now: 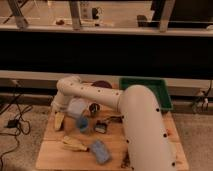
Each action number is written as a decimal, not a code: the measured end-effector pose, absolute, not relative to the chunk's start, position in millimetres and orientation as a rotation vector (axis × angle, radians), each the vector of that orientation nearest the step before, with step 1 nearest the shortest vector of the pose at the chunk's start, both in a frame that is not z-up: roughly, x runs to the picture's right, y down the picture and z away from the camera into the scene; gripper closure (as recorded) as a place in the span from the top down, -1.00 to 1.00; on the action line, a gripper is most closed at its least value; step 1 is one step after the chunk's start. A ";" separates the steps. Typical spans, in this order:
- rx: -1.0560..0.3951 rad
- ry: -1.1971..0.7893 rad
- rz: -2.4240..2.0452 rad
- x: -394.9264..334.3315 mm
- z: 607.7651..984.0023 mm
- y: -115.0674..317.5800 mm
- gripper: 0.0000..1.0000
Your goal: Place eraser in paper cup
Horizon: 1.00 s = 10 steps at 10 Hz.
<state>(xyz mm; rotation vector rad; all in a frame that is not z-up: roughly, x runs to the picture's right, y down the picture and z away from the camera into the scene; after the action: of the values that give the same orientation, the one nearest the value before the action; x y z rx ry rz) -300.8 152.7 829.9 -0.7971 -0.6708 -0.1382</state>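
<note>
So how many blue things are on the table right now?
2 clearly: a blue pad near the table's front edge, and a small blue object mid-table, to the right of the gripper. The arm may hide others.

The white arm folds left, its end effector apparently pointing down.

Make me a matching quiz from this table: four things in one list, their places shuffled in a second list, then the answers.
Things:
1. green tray
2. blue pad
3. steel cup
4. gripper

Places:
A. front of the table, near its edge
B. left side of the table
C. back right corner
D. middle, just below the arm

Pairs: 1-C, 2-A, 3-D, 4-B
</note>
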 end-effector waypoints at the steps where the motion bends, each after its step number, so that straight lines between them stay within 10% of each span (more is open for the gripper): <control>1: -0.797 -0.671 -0.138 -300.8 829.9 152.7 0.88; 10: -0.797 -0.671 -0.114 -294.7 833.2 153.7 0.88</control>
<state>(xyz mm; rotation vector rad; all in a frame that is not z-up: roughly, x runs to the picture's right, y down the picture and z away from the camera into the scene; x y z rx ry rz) -294.7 153.7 833.2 -0.7972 -0.6706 -0.1137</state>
